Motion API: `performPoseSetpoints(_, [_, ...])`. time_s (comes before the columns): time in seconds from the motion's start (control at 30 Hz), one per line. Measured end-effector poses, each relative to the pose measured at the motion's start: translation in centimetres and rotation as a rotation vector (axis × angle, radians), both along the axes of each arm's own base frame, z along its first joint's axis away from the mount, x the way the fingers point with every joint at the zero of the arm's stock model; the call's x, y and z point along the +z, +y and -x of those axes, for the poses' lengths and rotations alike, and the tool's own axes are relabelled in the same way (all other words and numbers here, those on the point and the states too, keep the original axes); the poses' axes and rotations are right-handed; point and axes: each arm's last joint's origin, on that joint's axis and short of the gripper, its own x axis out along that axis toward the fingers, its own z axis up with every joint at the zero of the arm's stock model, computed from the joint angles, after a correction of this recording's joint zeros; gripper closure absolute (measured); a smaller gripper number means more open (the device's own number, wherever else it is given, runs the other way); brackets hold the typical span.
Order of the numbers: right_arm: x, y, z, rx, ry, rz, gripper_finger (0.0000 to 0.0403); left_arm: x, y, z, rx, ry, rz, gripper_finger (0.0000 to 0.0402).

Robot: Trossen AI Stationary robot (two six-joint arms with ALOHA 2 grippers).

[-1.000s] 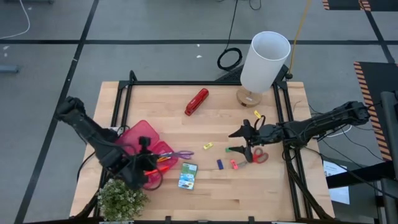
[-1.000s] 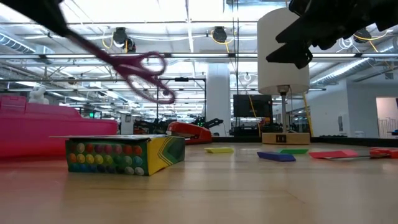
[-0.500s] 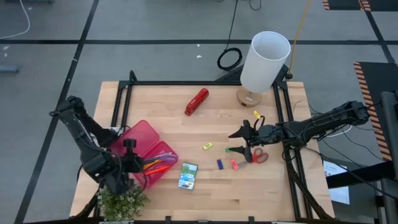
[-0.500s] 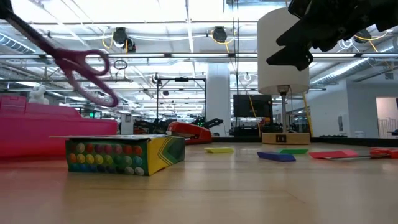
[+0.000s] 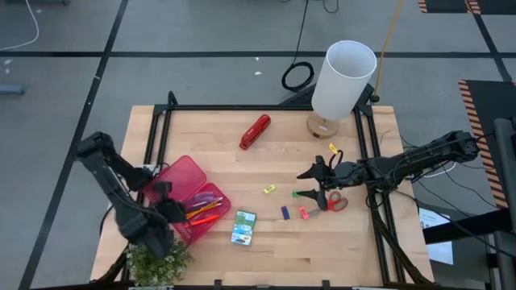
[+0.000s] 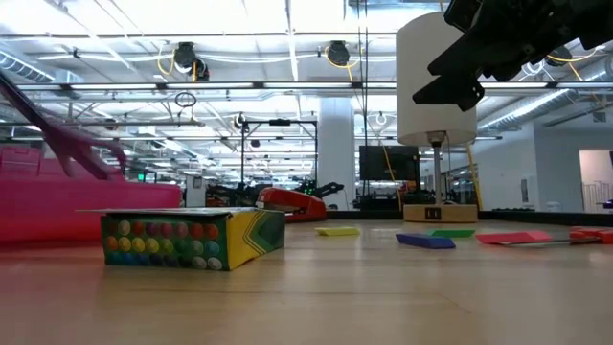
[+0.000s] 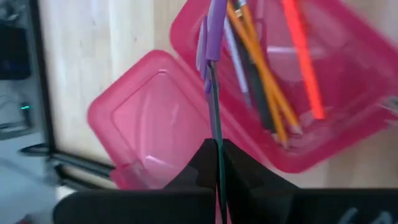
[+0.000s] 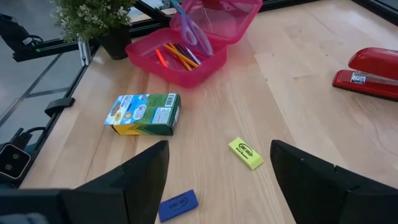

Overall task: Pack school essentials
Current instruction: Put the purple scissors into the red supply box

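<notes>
The purple scissors (image 7: 215, 56) hang over the open pink case (image 5: 182, 174), above its tray of orange pens and pencils (image 7: 267, 81). My left gripper (image 7: 219, 163) is shut on them at the table's near left (image 5: 169, 211). The crayon box (image 5: 243, 227) lies flat to the right of the case. Coloured erasers (image 5: 285, 213) and the red-handled scissors (image 5: 334, 200) lie on the table at right of centre. My right gripper (image 5: 310, 182) hovers open over them and touches nothing (image 8: 219, 149). My left gripper pinches the scissors' closed blades (image 7: 217, 134) between its two fingers. The scissors run straight out from the fingers, along them, with the purple handles (image 8: 186, 28) at the far end over the tray. Whether the handles touch the case I cannot tell.
A red stapler (image 5: 255, 131) lies at the far middle and a white lamp (image 5: 342, 80) stands at the far right. A small potted plant (image 5: 157, 263) stands at the near left corner, next to my left arm. Bare wood shows along the near edge.
My left gripper has drawn back toward the table's left edge, carrying the purple scissors. Their handles, which were over the table beside the crayon box, now hang low over the pink case's tray.
</notes>
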Motion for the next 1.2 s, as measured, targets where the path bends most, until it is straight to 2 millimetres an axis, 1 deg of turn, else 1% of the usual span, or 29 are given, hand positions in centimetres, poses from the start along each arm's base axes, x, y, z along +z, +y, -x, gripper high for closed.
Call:
performPoseSetpoints(0.2, [0.0,0.0,0.0,-0.001,0.0,-0.002,0.0131,-1.6,0.1,-1.8,-0.034,0.075,-0.08,0.0396])
performPoseSetpoints(0.33, [0.0,0.0,0.0,-0.001,0.0,-0.002,0.0131,-2.3,0.2,-2.7,-0.051,0.121,-0.112,0.0377])
performPoseSetpoints(0.5, [0.0,0.0,0.0,0.0,0.001,-0.003,0.0131,-2.6,0.5,-3.2,-0.051,0.148,-0.11,0.0352])
performPoseSetpoints(0.67, [0.0,0.0,0.0,0.002,0.002,-0.004,0.0131,-1.9,0.9,-3.0,-0.033,0.151,-0.052,0.0318])
performPoseSetpoints(0.9, [0.0,0.0,0.0,0.003,0.002,-0.003,0.0131,-0.7,1.3,-2.6,-0.052,0.077,0.016,0.0264])
performPoseSetpoints(1.0, [0.0,0.0,0.0,0.003,0.002,-0.003,0.0131,-0.3,1.5,-2.6,-0.057,0.053,0.033,0.0254])
performPoseSetpoints(1.2, [0.0,0.0,0.0,0.003,0.003,-0.003,0.0131,0.5,2.3,-2.7,-0.057,0.015,0.055,0.0256])
